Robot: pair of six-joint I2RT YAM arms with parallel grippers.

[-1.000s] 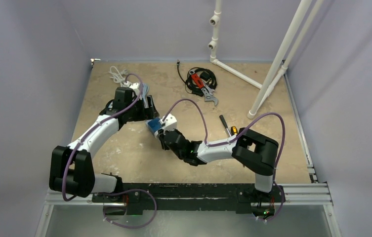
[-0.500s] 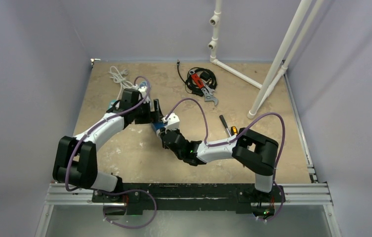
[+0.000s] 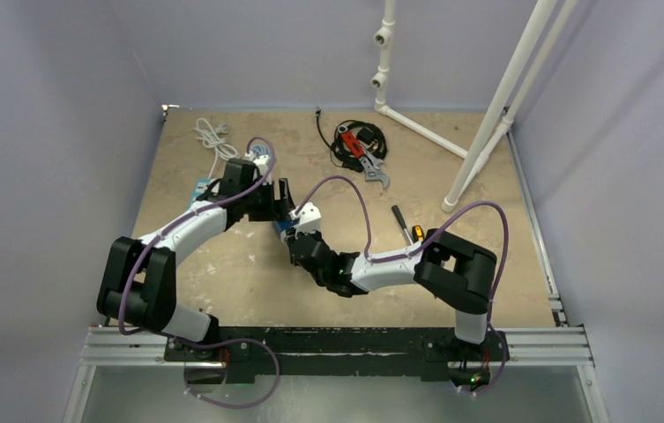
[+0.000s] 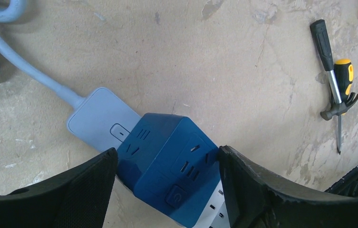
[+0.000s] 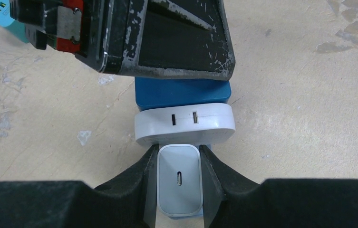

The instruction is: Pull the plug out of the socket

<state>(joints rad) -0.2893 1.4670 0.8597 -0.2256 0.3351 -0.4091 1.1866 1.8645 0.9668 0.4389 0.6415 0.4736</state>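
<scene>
Black fingers of R gripper point(image 5: 178, 159) are clamped on a white USB-C charger plug point(image 5: 179, 186), one pad each side. The plug is seated in the white face of the blue cube socket point(image 5: 181, 91).

At 12 o'clock from the plug in R wrist view, L gripper point(image 4: 167, 183) straddles the same socket. Its pads are at both blue flanks, jaws not yet closed on it.

L wrist view: a grey-blue flat plug point(image 4: 103, 121) w/ cable butts against the socket at 10 o'clock. The cable runs off to upper left. A hammer point(image 4: 324, 47) and a yellow-handled screwdriver point(image 4: 343, 73) lie crossed at 2 o'clock, well apart from the socket.

Top view: the socket sits near centre of the table point(image 3: 222, 273), btwn both grippers. L arm comes in from 8 o'clock, R arm from 4 o'clock. A coiled white cord point(image 3: 212, 134) lies at 11 o'clock near the back edge. A black cable bundle point(image 3: 346, 139) w/ a wrench point(image 3: 378, 179) beside it lies at 1 o'clock. A white PVC pipe frame point(image 3: 487, 123) stands at 2 o'clock, by the back-right corner.
</scene>
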